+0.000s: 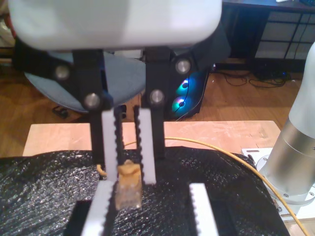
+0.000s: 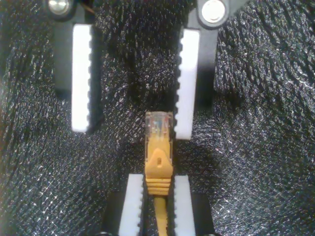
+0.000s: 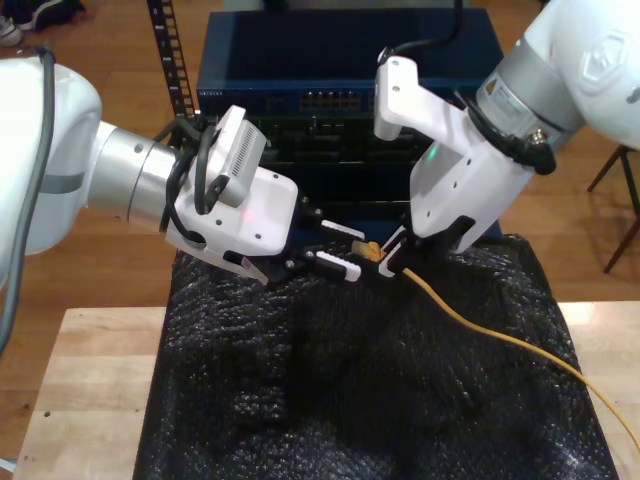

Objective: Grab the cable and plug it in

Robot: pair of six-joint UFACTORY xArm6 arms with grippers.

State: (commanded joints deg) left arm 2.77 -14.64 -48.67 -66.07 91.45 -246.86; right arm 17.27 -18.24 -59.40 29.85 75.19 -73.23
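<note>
While clenched on the moulded boot of the long thin yellow-orange network cable (image 2: 158, 162), grips it just behind the small clear plastic plug (image 2: 158, 125): thus my second gripper (image 2: 157, 178), white toothed pads (image 2: 133, 206) pressed against both sides of the boot. Plug end free, jutting out past those pads and raised above a black crinkled plastic sheet (image 3: 330, 400).

Facing the plug head-on, my first gripper (image 1: 150, 189), released, its own white toothed pads (image 1: 203, 211) spread well apart. Plug tip just inside that gap, close beside the end of one pad; cannot tell whether touching.

Behind the plug, cable running back through my second gripper (image 3: 393, 262), then trailing across the sheet and off over a pale wooden table (image 3: 80, 380). Opposite the plug from there, my first gripper (image 3: 338, 248) on its white housing. Beyond the plug, past the sheet's far edge, a dark blue rack unit (image 3: 300, 60) with a row of ports.

Seen from my first gripper's camera, plug (image 1: 129, 189) hanging at the tips of my second gripper (image 1: 129, 177), cable (image 1: 221, 150) curving away behind it.
</note>
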